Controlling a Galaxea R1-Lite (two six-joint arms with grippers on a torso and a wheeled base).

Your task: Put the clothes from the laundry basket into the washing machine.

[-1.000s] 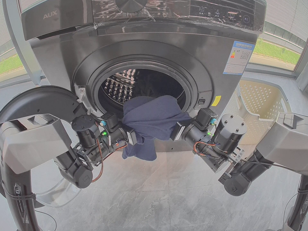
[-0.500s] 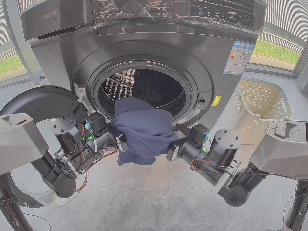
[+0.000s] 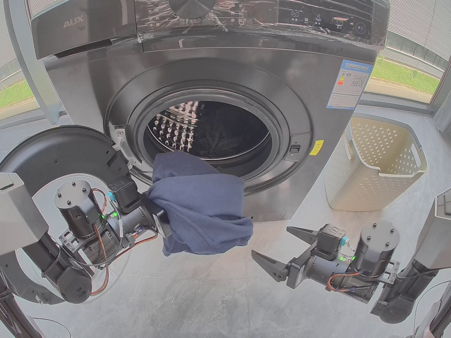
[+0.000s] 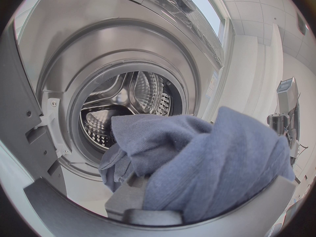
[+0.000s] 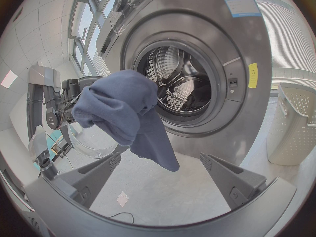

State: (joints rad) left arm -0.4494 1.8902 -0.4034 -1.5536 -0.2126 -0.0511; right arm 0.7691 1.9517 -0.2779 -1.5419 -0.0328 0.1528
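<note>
1. Through the head camera I see a grey, marbled tile floor [image 3: 225, 287] ahead of me.
2. The washing machine [image 3: 300, 71] stands on it, straight ahead.
3. The cream laundry basket [image 3: 376, 174] sits on the floor just beside the machine, on the robot's right.

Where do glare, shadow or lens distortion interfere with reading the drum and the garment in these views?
Head view: daylight glints off the drum studs and the panel's plastic wrap, the deep interior is dark. Left wrist view: heavy fisheye bowing, black corners, navy garment evenly lit. Right wrist view: same bowing and corners, bright window, open right claw plainly seen.
</note>
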